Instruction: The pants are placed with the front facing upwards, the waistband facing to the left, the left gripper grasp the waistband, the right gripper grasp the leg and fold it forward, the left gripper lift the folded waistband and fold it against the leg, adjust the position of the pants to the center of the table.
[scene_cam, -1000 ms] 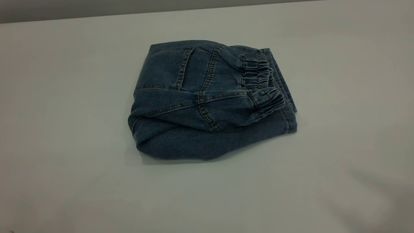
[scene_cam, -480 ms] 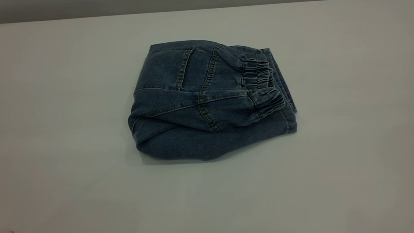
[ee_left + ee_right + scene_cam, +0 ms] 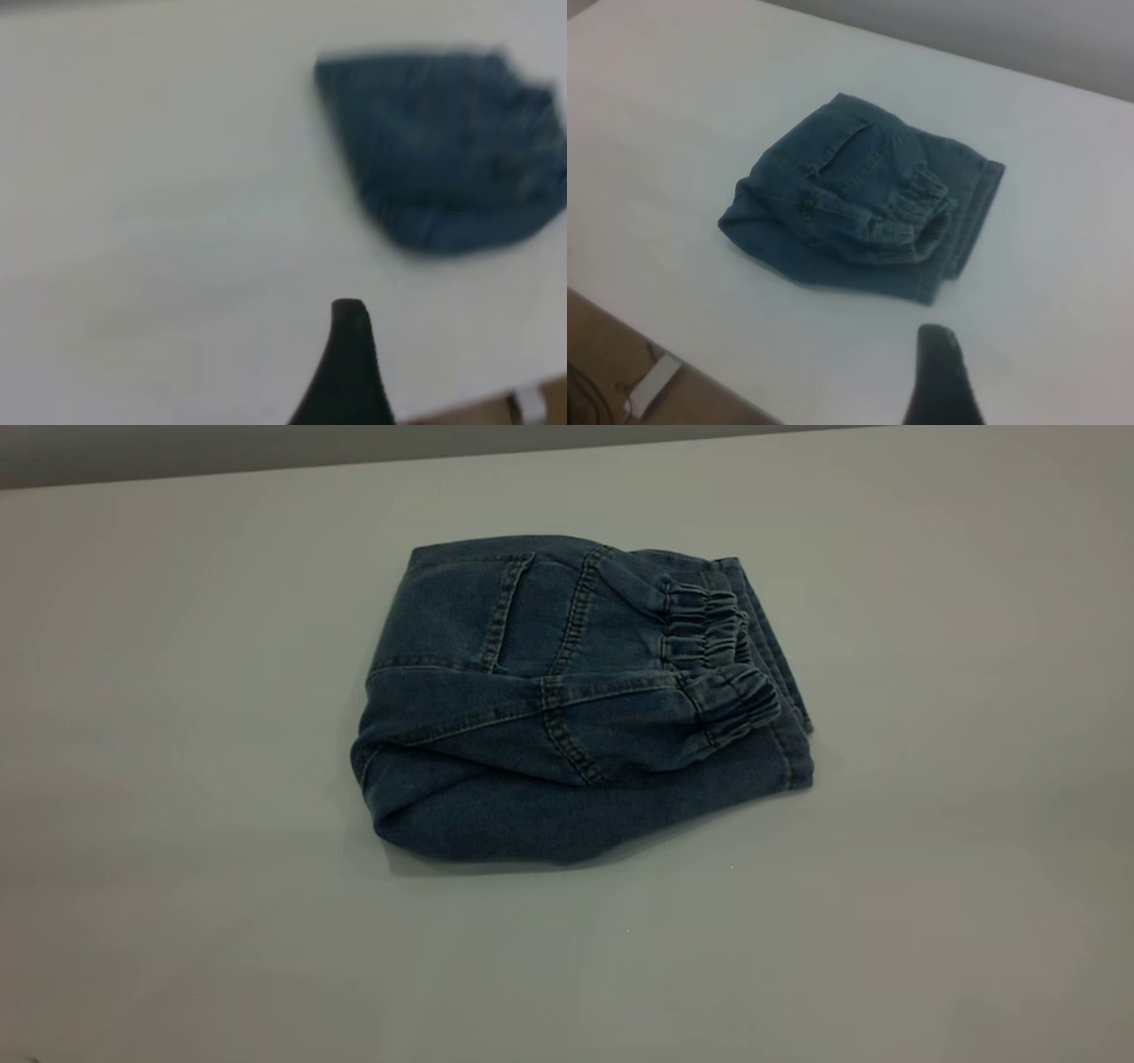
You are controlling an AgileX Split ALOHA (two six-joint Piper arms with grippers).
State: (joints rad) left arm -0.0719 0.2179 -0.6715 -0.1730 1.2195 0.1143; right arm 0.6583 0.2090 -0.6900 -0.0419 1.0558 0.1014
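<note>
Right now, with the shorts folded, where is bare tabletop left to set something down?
The folded shorts sit alone near the middle of the table. Bare surface surrounds them: wide strips to their left and right, a broad band between them and the near edge, and a narrower band up to the far edge. Nowhere is crowded.

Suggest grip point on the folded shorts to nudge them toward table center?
Probably the raised waistband roll on the folded shorts: it is the bulkiest ridge on top, with a free edge at the right. Come from the right side with the right gripper, pinching across the ruched band.

Dim, even light – left wrist view blurred, perhaps by motion
</note>
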